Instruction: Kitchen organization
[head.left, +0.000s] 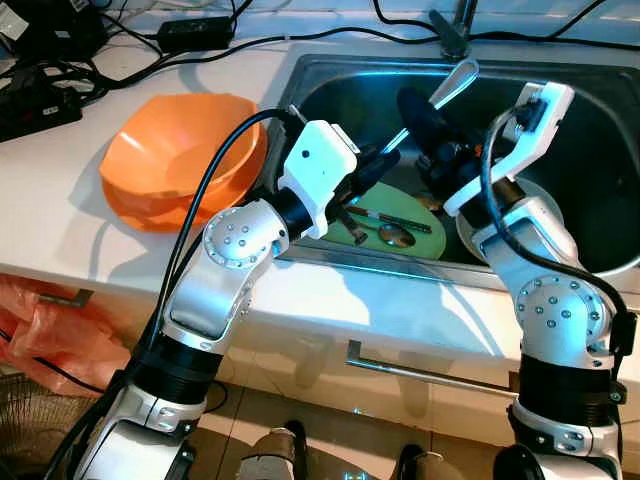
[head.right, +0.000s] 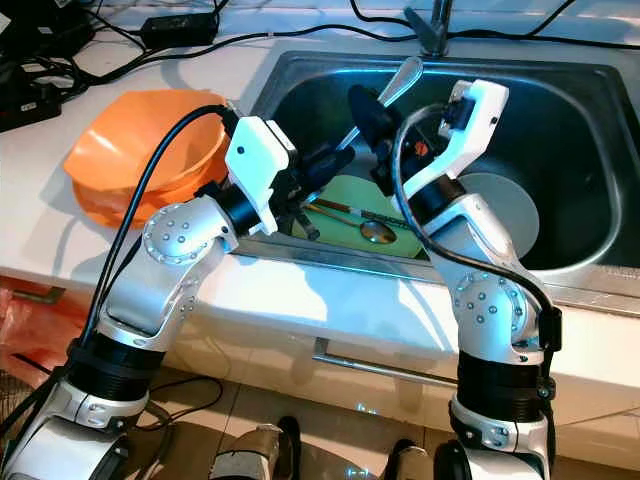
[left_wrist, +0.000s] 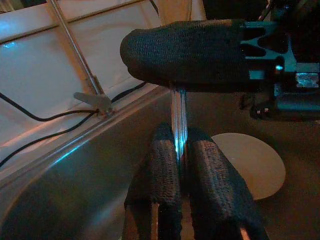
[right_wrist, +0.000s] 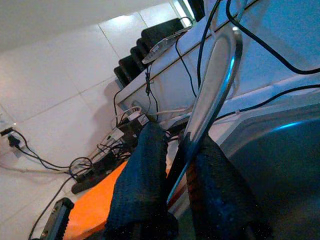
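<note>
Both claws gripping spoon, above sink

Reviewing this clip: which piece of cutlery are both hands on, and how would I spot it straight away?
Start at the steel sink right of the orange bowl. Above its middle, the left hand and right hand both pinch one long metal utensil, its broad shiny end slanting up toward the tap. Unlike the spoon and chopsticks lying flat on the green plate below, it is held in the air.

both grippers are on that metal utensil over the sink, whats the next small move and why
Probably open the left gripper and let go. The metal utensil is pinched by both the left gripper and the right gripper above the sink, so a handover looks underway; one must release before the other can carry it off.
</note>
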